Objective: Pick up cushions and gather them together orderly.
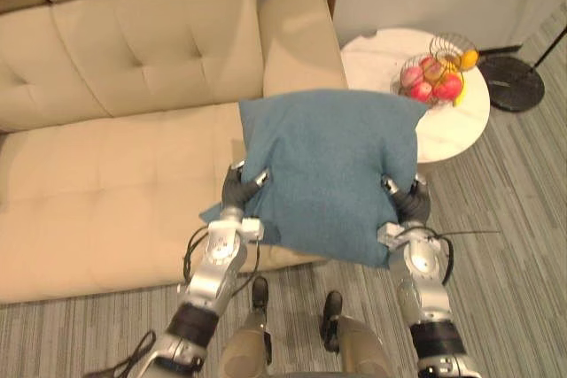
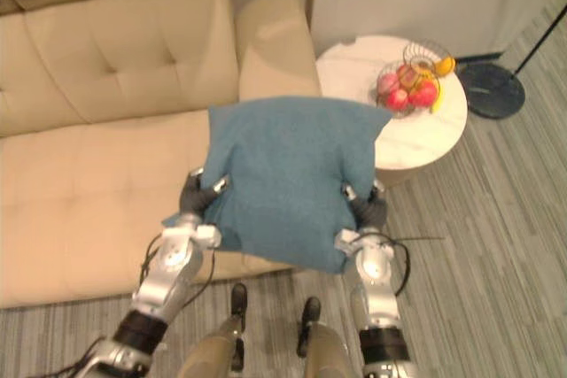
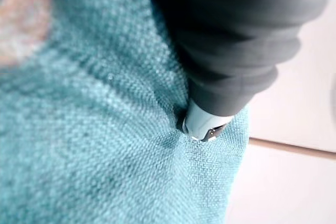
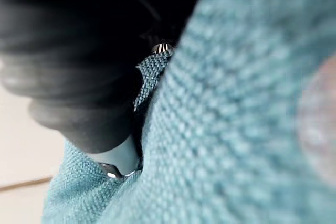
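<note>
- Blue cushion (image 1: 328, 174): one, woven cloth, plain face. Held up off the sofa (image 1: 115, 157) between both robot hands, in front of the seat's front edge and beside the sofa arm. Its lower left corner pokes out below the left wrist.
- Left robot hand (image 1: 237, 187): pressed against the cushion's left edge. The part past the dark cover shows silver fingertips pinching the cloth.
- Right robot hand (image 1: 409, 199): against the cushion's right edge, low down. Its silver fingertips likewise grip the cloth.
- Wrist views: the teal weave lies tight against each dark cover (image 3: 236, 40), with a blurred pale patch at one corner that cannot be made out.
- Sofa: cream, tufted back. Part of its front edge is hidden behind the cushion.
- Round white desk (image 1: 461, 121): just right of the sofa arm, its near-left rim covered by the cushion.
- Wire basket (image 1: 443, 50): on the desk, holding red fruit (image 1: 447, 86) and something yellow.
- Black round base (image 1: 514, 83): on the striped grey carpet (image 1: 514, 245), with its pole cut off.
</note>
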You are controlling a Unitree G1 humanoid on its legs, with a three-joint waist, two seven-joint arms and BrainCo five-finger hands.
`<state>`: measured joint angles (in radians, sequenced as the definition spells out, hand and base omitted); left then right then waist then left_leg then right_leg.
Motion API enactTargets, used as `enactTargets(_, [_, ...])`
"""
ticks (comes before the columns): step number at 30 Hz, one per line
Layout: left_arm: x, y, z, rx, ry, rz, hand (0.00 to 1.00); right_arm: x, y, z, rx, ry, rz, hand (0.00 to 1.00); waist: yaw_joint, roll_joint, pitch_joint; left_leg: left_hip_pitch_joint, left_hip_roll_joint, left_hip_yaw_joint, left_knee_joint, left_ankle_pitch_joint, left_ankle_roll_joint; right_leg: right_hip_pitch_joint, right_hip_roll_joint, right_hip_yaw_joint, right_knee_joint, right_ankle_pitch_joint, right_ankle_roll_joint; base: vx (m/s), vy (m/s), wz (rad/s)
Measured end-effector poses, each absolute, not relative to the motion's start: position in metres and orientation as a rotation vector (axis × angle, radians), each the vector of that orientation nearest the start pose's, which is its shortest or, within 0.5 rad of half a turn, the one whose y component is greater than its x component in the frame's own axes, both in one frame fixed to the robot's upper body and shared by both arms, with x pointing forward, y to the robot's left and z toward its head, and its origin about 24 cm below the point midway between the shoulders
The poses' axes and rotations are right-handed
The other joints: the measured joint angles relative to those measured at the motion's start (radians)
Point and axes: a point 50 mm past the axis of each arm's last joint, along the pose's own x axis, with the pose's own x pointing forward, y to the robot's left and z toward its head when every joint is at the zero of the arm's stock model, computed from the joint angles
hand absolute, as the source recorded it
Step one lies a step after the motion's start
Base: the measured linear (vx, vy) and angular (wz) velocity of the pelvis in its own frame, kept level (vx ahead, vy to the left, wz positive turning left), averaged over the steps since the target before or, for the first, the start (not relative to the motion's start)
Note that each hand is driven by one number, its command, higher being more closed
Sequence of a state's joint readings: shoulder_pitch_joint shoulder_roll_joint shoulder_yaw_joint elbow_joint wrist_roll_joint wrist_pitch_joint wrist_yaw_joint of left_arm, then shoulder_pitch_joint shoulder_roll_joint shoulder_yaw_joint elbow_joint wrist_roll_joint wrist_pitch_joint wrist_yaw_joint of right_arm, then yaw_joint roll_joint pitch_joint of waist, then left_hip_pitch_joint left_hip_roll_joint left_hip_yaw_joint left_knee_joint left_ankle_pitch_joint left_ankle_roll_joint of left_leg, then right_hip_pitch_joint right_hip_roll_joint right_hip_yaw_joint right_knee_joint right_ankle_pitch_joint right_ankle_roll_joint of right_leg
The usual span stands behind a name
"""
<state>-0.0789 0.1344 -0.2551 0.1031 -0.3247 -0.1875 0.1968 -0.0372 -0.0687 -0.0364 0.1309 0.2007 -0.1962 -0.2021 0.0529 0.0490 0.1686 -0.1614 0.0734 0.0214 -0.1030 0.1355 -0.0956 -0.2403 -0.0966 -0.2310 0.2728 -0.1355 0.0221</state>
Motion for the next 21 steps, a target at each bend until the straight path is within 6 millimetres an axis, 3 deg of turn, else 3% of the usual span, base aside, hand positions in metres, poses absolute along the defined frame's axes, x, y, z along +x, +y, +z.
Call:
enactTargets(5, [0.233,0.128,0.037,-0.264,-0.055,-0.007,1.0,0.242,-0.176,0.039,0.046,-0.104,-0.238,1.0,0.008,0.015,-0.065,0.026,-0.004,-0.021,0.001,-0.003,0.002,0.044,-0.007,-0.031,-0.002,-0.008,0.003,0.0,0.013,0.17])
enactTargets(9, [0.231,0.129,0.038,-0.272,-0.07,-0.006,1.0,0.243,-0.175,0.04,-0.001,-0.115,-0.239,1.0,0.014,0.018,-0.068,-0.061,-0.025,-0.093,0.147,-0.043,-0.007,0.067,-0.027,-0.112,0.016,-0.016,0.0,-0.06,0.007,0.57])
enactTargets(12, [0.231,0.129,0.039,-0.277,-0.073,-0.001,1.0,0.243,-0.175,0.04,-0.025,-0.117,-0.239,1.0,0.035,0.02,-0.07,-0.099,-0.027,-0.142,0.145,-0.053,-0.002,0.081,-0.035,-0.199,0.032,-0.027,-0.007,-0.1,-0.013,0.84])
enactTargets(15, [0.231,0.123,0.039,-0.294,-0.073,-0.015,1.0,0.245,-0.181,0.045,-0.086,-0.135,-0.254,1.0,0.033,0.023,-0.072,-0.132,0.012,-0.041,0.141,-0.085,0.044,0.126,-0.067,-0.331,0.01,-0.027,-0.005,-0.09,0.027,1.32])
enactTargets(18, [0.231,0.124,0.04,-0.309,-0.077,-0.006,1.0,0.253,-0.18,0.054,-0.096,-0.174,-0.251,1.0,0.07,0.019,-0.074,-0.157,0.049,0.076,0.145,-0.098,0.022,0.117,-0.076,-0.365,0.001,-0.03,-0.006,-0.07,0.082,0.49])
enactTargets(19, [0.231,0.125,0.039,-0.32,-0.076,0.003,1.0,0.256,-0.177,0.059,-0.114,-0.192,-0.252,1.0,0.088,0.015,-0.074,-0.184,0.072,0.15,0.171,-0.091,0.033,0.112,-0.088,-0.367,-0.008,-0.033,0.004,-0.01,0.158,0.13])
enactTargets(21, [0.231,0.125,0.04,-0.326,-0.076,0.01,1.0,0.254,-0.176,0.064,-0.107,-0.206,-0.262,1.0,0.093,0.021,-0.078,-0.222,0.119,0.213,0.283,-0.096,0.04,0.119,-0.092,-0.372,-0.009,-0.029,0.029,0.04,0.185,0.07])
